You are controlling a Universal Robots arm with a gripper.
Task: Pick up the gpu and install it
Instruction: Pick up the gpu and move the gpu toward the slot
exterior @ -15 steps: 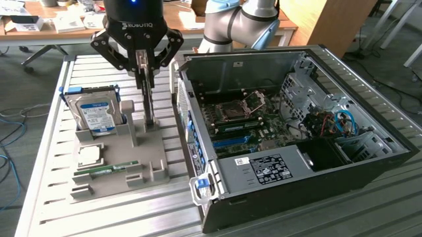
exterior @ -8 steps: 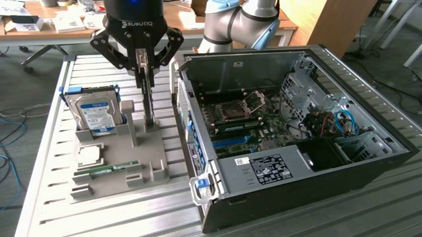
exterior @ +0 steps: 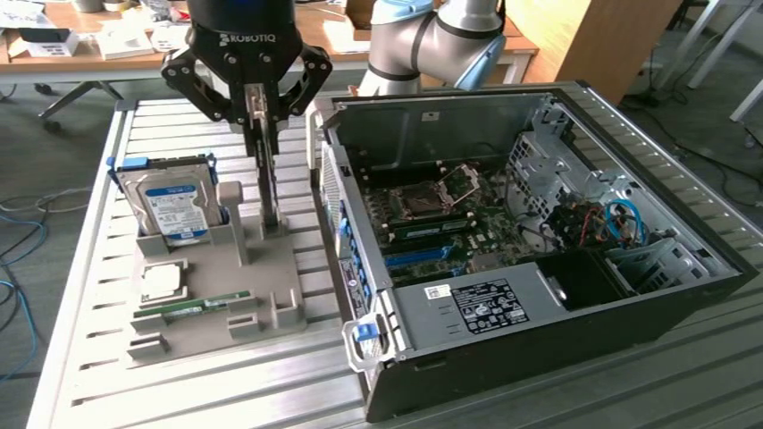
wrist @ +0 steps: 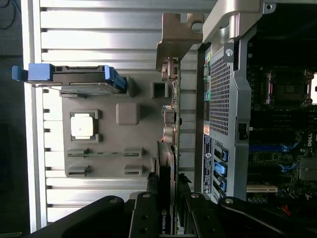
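Observation:
The gpu (exterior: 271,192) is a thin dark card standing on edge, upright, over the right side of the grey holder (exterior: 268,273). Its lower end is level with the holder's slot post, and I cannot tell whether it still touches it. My gripper (exterior: 263,134) comes down from above and is shut on the card's upper part, one finger on each face. In the wrist view the gpu (wrist: 167,163) runs edge-on away from the gripper (wrist: 167,193), between the black fingers (wrist: 146,208), with the holder (wrist: 106,136) beyond it.
The open computer case (exterior: 667,295) lies just to the exterior view's right of the holder, its motherboard (exterior: 441,223) exposed. The holder also carries a hard drive (exterior: 175,207), a CPU (exterior: 163,280) and a green memory stick (exterior: 191,308). Everything sits on a slotted aluminium table (exterior: 214,393).

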